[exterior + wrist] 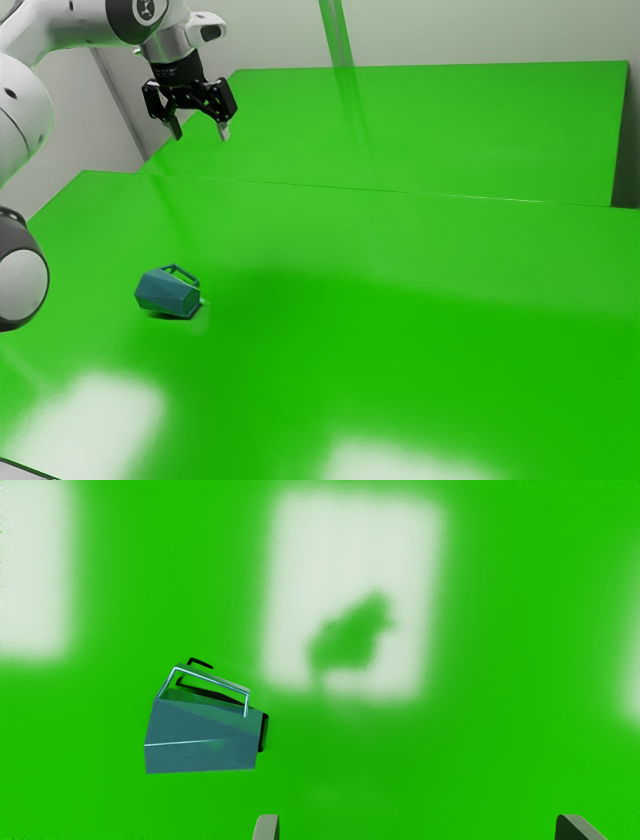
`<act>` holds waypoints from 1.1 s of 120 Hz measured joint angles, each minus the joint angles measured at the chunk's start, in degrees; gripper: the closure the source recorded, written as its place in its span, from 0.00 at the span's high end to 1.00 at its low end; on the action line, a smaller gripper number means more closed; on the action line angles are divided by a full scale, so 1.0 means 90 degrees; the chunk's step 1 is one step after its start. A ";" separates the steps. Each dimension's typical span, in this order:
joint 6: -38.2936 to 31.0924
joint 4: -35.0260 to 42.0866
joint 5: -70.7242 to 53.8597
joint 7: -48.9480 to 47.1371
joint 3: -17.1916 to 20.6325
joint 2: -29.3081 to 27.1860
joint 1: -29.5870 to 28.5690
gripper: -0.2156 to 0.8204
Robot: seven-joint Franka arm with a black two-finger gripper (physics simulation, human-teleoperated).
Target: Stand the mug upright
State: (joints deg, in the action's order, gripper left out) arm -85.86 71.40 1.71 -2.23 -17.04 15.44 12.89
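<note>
While the gripper [201,136] hangs high with its fingers spread and nothing between them, the mug [168,292] lies tipped on its side on the green table [400,350], handle [212,680] angled up. Looks like a stiff, hard-walled piece, likely light, maybe brittle, and those smooth, tapering facets could slip! Best hold, I'd say: across the body, near its middle, snug rather than crushing; that thin handle would invite a swing.

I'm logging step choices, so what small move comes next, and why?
Probably shift the open gripper sideways until it is above the mug, before lowering: the mug lies on its side on the table, off to one side of the fingers.
</note>
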 joint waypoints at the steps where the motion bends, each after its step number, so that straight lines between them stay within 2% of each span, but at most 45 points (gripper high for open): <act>1: 0.0000 -0.0001 0.0000 -0.0005 0.0000 0.0000 0.0001 0.79; 35: 0.0016 0.0012 -0.0020 -0.0117 -0.0012 -0.0065 -0.0002 0.79; 48: 0.0009 0.0307 -0.0019 -0.0141 -0.0009 -0.0220 -0.0018 0.79; 72: -0.0014 0.2180 -0.0057 -0.0152 -0.0019 -0.1325 -0.0102 0.79; 89: -0.0127 0.3032 0.0219 0.0057 -0.0519 -0.1638 0.0002 0.79; 106: -0.0254 0.3433 0.0541 0.0483 -0.0979 -0.1644 -0.0060 0.79; 132: -0.0343 0.3715 0.0987 0.1431 -0.1286 -0.1539 -0.0603 0.79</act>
State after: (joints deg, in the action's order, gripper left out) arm -88.95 104.83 10.60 10.65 -28.62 1.59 7.47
